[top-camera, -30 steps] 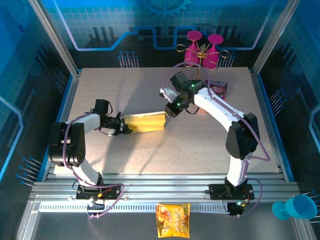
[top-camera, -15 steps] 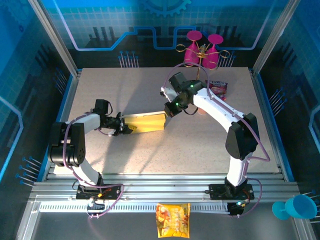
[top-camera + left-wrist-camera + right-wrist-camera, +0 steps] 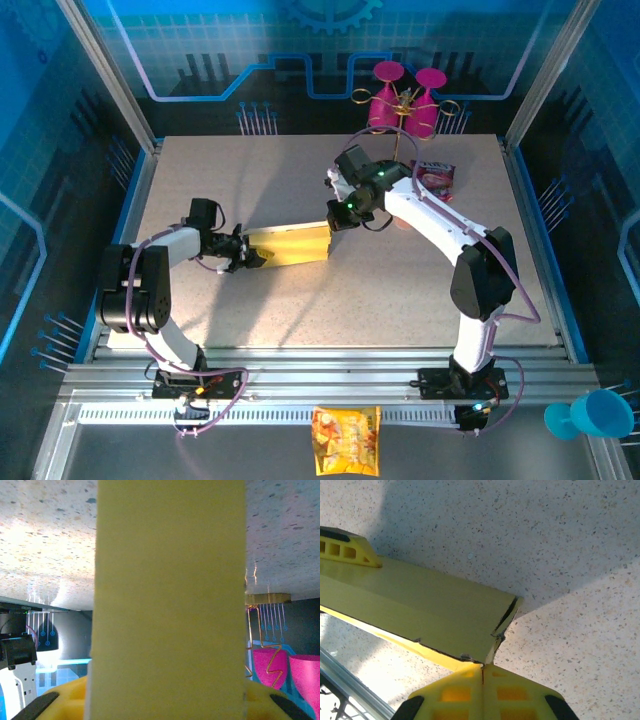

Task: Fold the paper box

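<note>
Left arm stretched low, left gripper [image 3: 250, 257] clamping left end of golden-yellow cardboard paper box [image 3: 292, 245]; right arm bent over, right gripper [image 3: 482, 669] closed, tips touching box's right corner.

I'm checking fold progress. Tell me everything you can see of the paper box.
The paper box is thin golden-yellow cardboard, folded into a long flat rectangular shape with a split corner seam. It stretches between the two arms over the speckled table. The left gripper clamps its left end; the right gripper, shut, appears to pinch a flap at its right corner.

Left pincer [image 3: 252, 257] seemingly clamped, forearm low, right pincer [image 3: 482, 666] closed tight, arm outstretched.
</note>
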